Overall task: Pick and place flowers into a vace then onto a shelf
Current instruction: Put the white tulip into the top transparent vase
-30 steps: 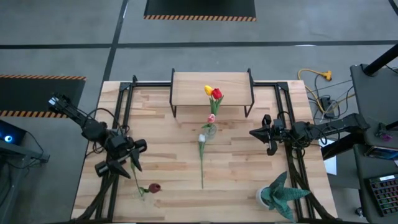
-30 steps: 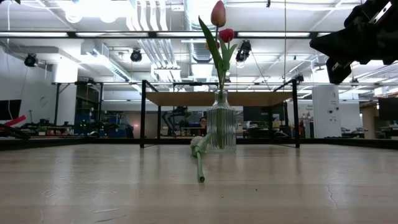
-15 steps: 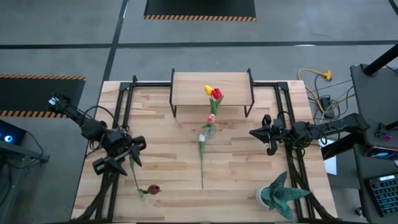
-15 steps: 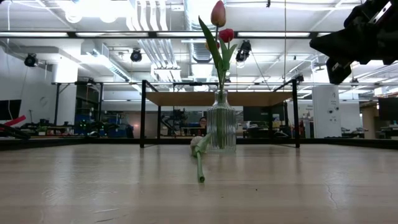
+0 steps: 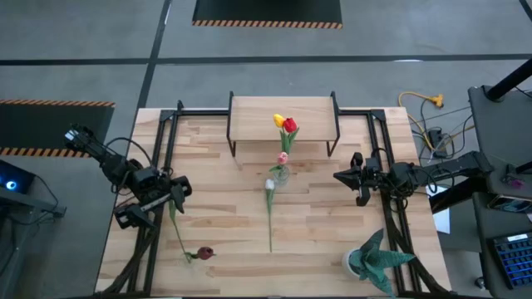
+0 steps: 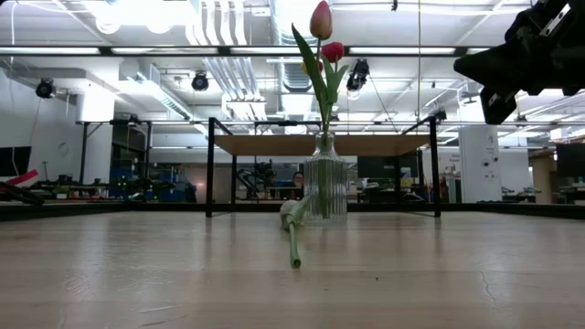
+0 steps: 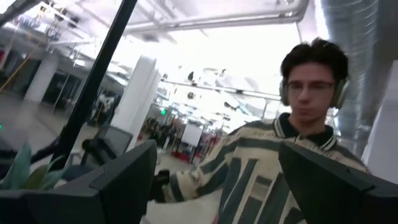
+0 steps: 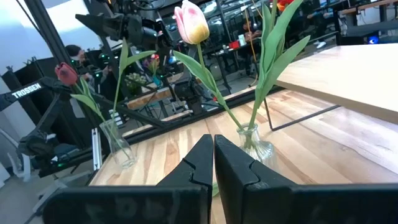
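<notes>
Flowers: on the desk [image 5: 216, 241], before the shelf [image 5: 253, 116], the vase [image 5: 281, 174] holds three while a white one [image 5: 268, 208] lies alongside, and a maroon one stands in a second vase; the left end effector [image 5: 166, 198] is open; the right end effector [image 5: 351, 177] hovers closed.

The left gripper [image 5: 172, 197] is too small in the high view to tell whether its fingers touch the maroon tulip's stem [image 5: 177, 234]; its own wrist view shows two blurred dark fingers [image 7: 127, 180] cut off at the edge. The low view crops the right arm [image 6: 526, 55] at the corner, fingers in sight. The white tulip's head [image 6: 291, 209] partly overlaps the vase [image 6: 325, 187] there. A person [image 7: 273, 174] in the left wrist view is blurred and cut off at the lower edge.
</notes>
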